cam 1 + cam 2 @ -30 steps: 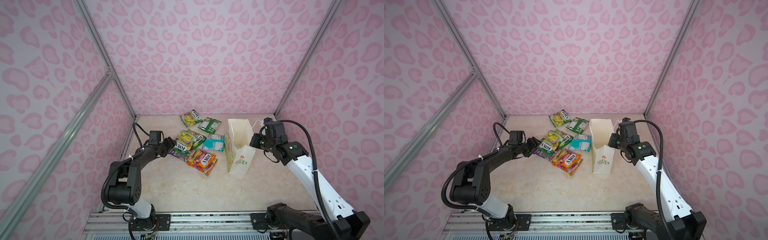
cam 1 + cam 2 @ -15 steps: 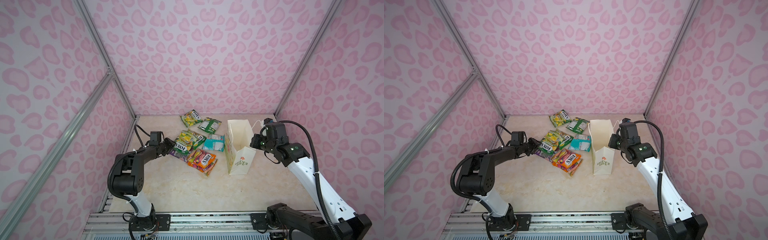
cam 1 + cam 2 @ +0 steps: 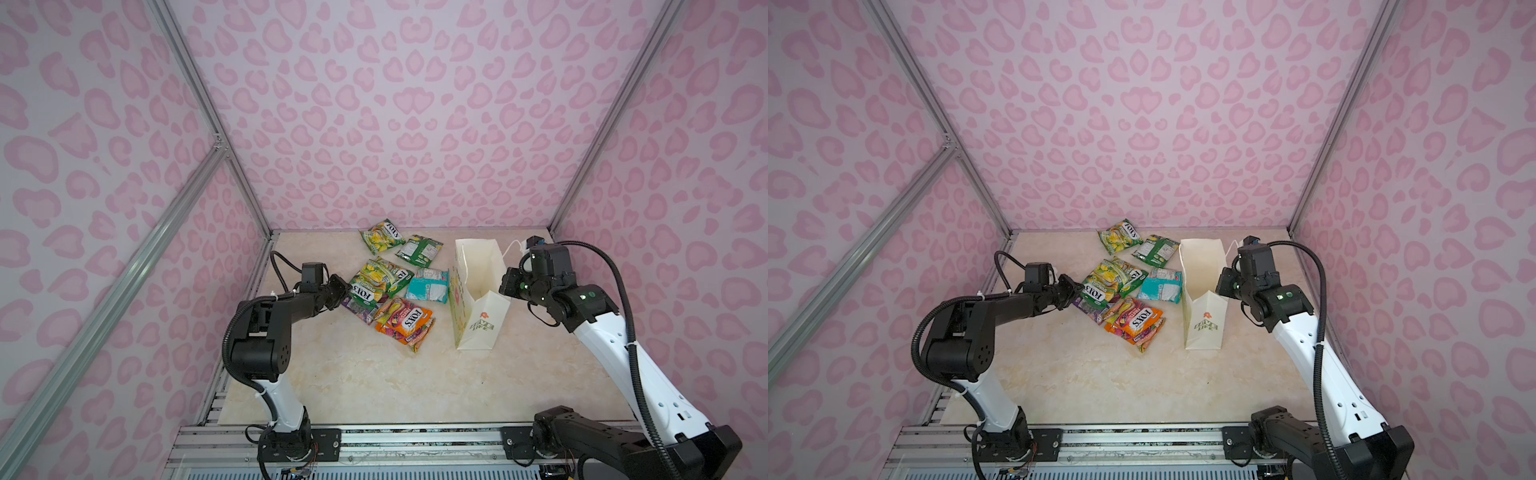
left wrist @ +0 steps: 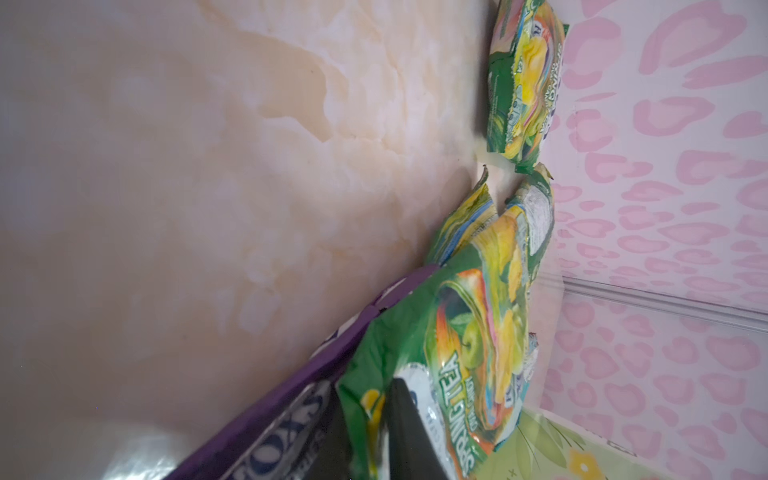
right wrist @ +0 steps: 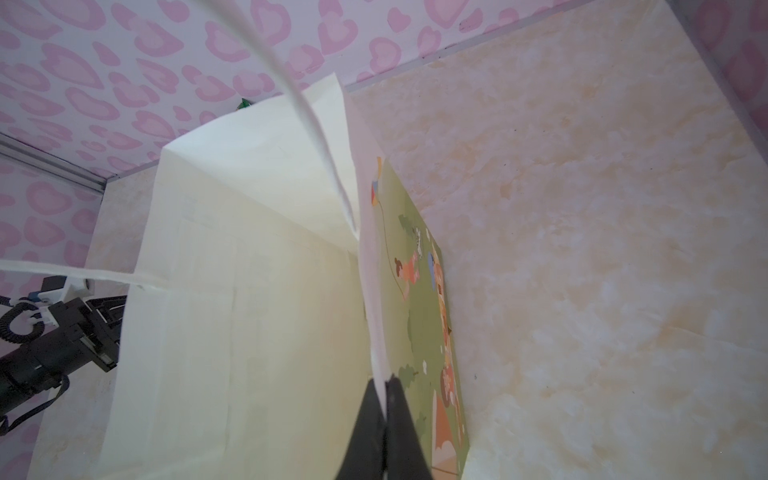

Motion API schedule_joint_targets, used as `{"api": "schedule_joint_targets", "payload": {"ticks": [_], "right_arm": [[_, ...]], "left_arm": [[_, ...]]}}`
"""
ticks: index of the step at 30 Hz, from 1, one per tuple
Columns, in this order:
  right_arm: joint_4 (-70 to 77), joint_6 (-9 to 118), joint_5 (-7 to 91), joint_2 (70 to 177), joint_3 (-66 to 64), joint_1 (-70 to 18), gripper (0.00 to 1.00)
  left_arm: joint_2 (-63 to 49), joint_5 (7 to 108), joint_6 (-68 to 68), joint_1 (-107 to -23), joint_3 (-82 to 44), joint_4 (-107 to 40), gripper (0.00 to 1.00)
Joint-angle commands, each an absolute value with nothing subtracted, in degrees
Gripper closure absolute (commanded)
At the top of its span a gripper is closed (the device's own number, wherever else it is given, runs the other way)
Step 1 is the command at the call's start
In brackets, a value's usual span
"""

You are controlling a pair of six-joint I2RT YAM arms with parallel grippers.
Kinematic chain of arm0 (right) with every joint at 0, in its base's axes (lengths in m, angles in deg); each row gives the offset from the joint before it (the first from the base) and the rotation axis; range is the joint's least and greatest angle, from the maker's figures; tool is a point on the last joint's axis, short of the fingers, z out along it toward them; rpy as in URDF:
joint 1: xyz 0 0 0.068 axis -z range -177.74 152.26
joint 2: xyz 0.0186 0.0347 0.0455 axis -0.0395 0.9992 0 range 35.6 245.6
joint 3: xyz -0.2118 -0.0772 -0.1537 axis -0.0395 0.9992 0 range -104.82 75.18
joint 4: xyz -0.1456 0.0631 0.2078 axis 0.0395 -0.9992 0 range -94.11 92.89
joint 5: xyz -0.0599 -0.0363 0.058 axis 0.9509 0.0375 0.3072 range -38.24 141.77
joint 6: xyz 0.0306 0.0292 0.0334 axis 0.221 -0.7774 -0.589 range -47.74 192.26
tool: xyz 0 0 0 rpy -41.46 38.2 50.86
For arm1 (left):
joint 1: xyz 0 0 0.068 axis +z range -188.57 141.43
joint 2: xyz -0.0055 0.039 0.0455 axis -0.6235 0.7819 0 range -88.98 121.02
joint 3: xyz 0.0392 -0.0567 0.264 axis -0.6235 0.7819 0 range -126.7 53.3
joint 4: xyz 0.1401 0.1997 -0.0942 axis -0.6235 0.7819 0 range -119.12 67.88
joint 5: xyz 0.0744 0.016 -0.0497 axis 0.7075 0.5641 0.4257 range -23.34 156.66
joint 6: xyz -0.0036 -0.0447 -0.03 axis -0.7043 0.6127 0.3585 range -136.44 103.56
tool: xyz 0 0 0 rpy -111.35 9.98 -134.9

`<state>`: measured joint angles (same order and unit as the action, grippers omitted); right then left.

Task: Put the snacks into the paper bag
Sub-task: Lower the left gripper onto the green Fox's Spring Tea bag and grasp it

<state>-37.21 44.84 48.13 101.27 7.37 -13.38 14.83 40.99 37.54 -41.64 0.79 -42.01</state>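
A: status on the bagging?
B: early. 0 packets in the paper bag (image 3: 478, 328) afaict. it stands upright on the surface (image 3: 353, 386), mouth open, right of the pile. inside looks bare in the right wrist view, tho the bottom's partly cut off so can't swear to it.
A: hands?
B: right hand (image 5: 383, 380) has fingers together, pinched on the bag's rim on a printed side. imo it's steadying the bag / keeping the mouth open. left hand (image 4: 368, 409) is clamped on the edge of a green-yellow FOX'S packet (image 3: 368, 291) on top of the pile, per the left wrist view. packet lies on the pile, not lifted.
A: where's the rest?
B: all snacks (image 3: 388, 272) are on the surface, left of the bag. purple packet (image 3: 360, 309) sits under the gripped one. orange-pink FOX'S packet (image 3: 405, 322) is just beside that, nearest the cam. teal-white packet (image 3: 428, 286) is just beside the bag's left wall. dark green packet (image 3: 419, 250) + another green-yellow packet (image 3: 381, 236) are further back, near the rear wall.
A: count?
B: abt 7, but they overlap so not sure.
A: so what's left?
B: basically everything. step in hand = 1st pick. then lift, carry over the rim, drop, repeat for each. risk imo: glossy film, so the edge pinch could slip, and the purple one may drag along.
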Motion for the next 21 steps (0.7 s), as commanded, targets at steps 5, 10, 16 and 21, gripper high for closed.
{"api": "schedule_joint_targets", "payload": {"ticks": [5, 10, 16, 21], "right_arm": [[-36.0, 45.0, 47.6, 101.4, 7.4, -13.4, 1.00], [-35.7, 45.0, 47.4, 101.2, 7.7, -13.3, 1.00], [-35.8, 45.0, 47.5, 100.9, 7.9, -13.3, 1.00], [-35.3, 44.8, 47.3, 100.7, 8.5, -13.3, 1.00]], "left_arm": [[9.3, 37.2, 38.6, -41.8, 0.3, -43.8, 0.97], [4.7, 35.7, 37.4, -42.7, -0.3, -41.5, 0.96], [-3.9, 37.5, 33.6, -44.5, -1.8, -34.3, 0.97], [-12.3, 41.5, 28.0, -45.5, -3.4, -24.4, 0.96]]}}
